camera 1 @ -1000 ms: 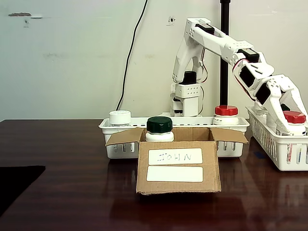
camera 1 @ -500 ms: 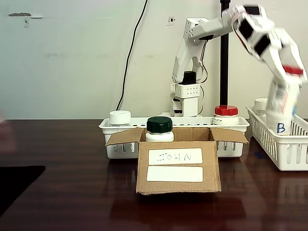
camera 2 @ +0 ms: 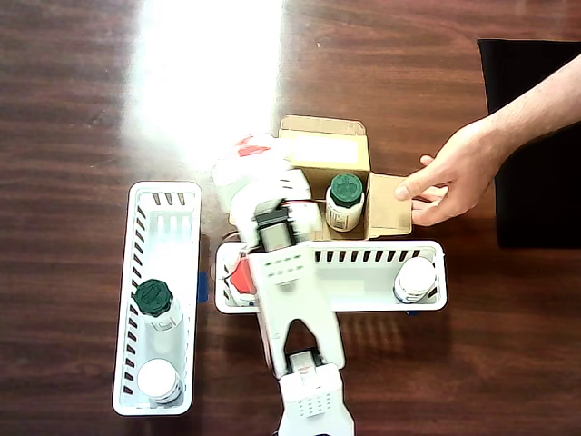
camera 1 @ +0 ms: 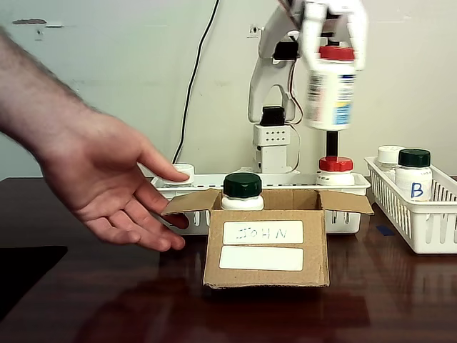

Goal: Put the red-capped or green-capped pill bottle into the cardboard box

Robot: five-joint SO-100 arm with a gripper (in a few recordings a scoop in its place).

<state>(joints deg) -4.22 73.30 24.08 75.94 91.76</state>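
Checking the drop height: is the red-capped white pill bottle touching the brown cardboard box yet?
Apart. The fixed view shows the red-capped white pill bottle held in the gripper with the black pole and another red-capped bottle between it and the brown cardboard box.

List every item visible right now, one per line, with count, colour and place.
pill bottle: one, white with red cap, held in the air above the right end of the box.
cardboard box: one, brown, two white labels, table centre, flaps open.
green-capped bottle: one, standing in the box.
red-capped bottle: one, in the long basket behind the box.
white-capped bottle: one, at that basket's other end.
long basket: one, white, behind the box.
side basket: one, white, holding a green-capped bottle marked B and a white-capped one.
claw: white, shut on the pill bottle.
person's hand: touching the box's left flap.
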